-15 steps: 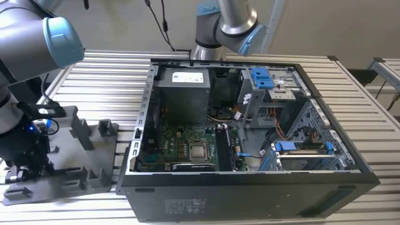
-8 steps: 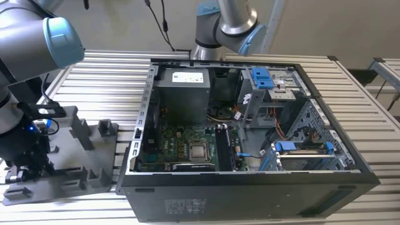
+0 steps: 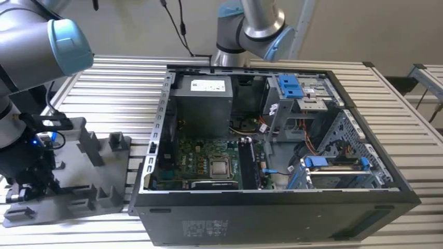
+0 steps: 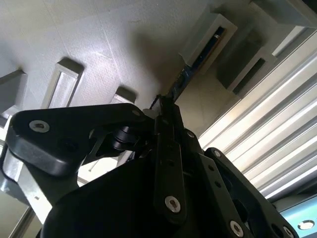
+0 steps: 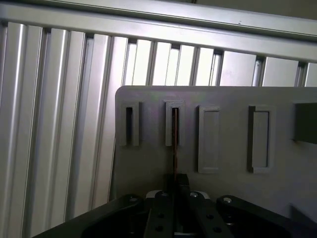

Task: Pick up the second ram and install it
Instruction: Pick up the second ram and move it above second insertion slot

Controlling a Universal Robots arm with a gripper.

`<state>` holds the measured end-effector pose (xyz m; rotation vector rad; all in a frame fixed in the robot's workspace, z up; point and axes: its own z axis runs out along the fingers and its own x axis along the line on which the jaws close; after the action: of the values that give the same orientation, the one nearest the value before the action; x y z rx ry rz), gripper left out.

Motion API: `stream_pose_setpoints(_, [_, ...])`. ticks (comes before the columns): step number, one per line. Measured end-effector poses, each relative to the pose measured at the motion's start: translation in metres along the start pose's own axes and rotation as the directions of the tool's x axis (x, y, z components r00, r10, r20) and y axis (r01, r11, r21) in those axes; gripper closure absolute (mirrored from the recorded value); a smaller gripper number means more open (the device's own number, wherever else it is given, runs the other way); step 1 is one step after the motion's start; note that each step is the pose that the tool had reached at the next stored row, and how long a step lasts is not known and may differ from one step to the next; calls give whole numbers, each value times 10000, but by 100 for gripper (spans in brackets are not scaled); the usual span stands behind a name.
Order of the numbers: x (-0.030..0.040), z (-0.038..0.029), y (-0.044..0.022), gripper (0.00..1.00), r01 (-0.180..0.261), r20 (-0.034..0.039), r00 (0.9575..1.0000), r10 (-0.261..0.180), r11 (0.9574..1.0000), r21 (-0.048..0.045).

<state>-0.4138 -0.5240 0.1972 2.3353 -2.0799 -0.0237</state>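
Pick-up step: second ram gripped at the tray, not yet lifted clear.

The gripper (image 5: pixel 176 181) has its jaws narrow and apparently closed on the near end of the second ram (image 5: pixel 175 148). The stick stands edge-on, with its far end seated in a slot of the gray tray (image 5: pixel 148 163). In the exterior view the tray sits at 9 o'clock from the open computer case (image 3: pixel 277 218). Judgement: freeing it calls for a straight pull in line with the slot, without twist.

- Grey plastic tray with raised slotted blocks (image 3: pixel 118 171), below me, at the exterior view's left.
- Open black computer case (image 3: pixel 277 210) just beside it, green motherboard (image 3: pixel 197 155) inside.
- Ribbed aluminium table (image 3: pixel 118 88) under both.
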Motion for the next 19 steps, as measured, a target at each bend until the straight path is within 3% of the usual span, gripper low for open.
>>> stream_pose_setpoints(10, [0,-10,2,86,0,-1,10000,0,10000,0])
stream_pose_setpoints(19, [0,-146,5,86,0,-4,10000,0,10000,0])
